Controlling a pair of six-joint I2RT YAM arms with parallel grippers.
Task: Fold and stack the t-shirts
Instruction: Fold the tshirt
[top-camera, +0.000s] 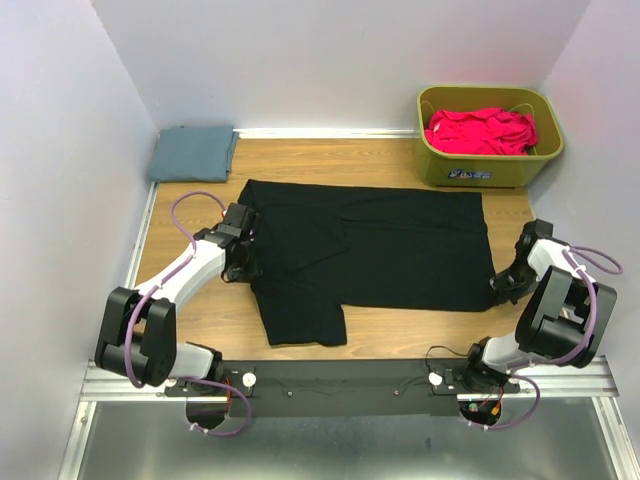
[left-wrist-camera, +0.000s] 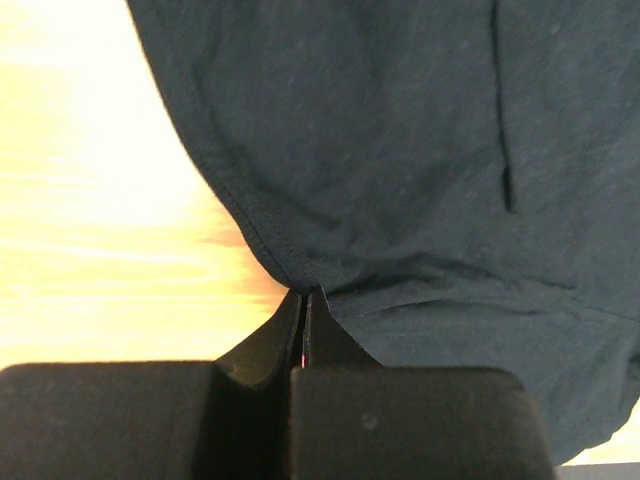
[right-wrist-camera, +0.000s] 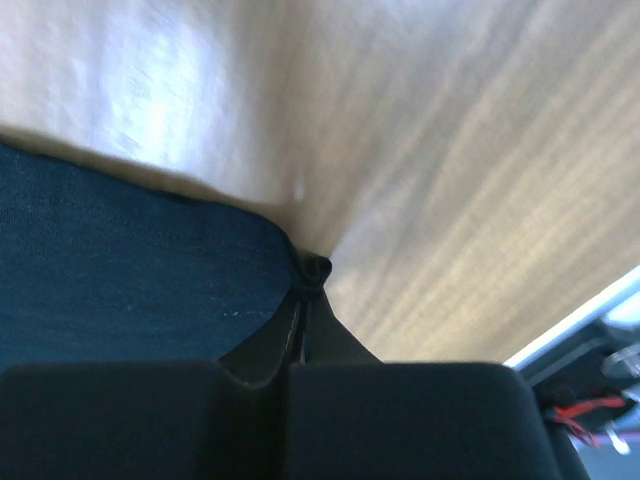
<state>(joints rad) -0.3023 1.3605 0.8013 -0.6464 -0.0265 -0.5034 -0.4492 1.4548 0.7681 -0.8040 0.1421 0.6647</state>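
Observation:
A black t-shirt (top-camera: 370, 245) lies partly folded across the middle of the wooden table, one sleeve pointing toward the near edge. My left gripper (top-camera: 243, 268) is shut on its left edge; in the left wrist view the hem (left-wrist-camera: 262, 240) runs into the closed tips of that gripper (left-wrist-camera: 303, 292). At the shirt's near right corner my right gripper (top-camera: 497, 287) is shut on the cloth, with a pinched bit of black fabric (right-wrist-camera: 312, 272) bunched at its tips (right-wrist-camera: 305, 300). A slate blue-grey t-shirt (top-camera: 192, 152) lies folded at the back left. A pink-red t-shirt (top-camera: 482, 130) fills the tub.
The olive-green plastic tub (top-camera: 488, 170) stands at the back right corner by the wall. White walls close the table in on three sides. A metal rail (top-camera: 340, 375) with both arm bases runs along the near edge.

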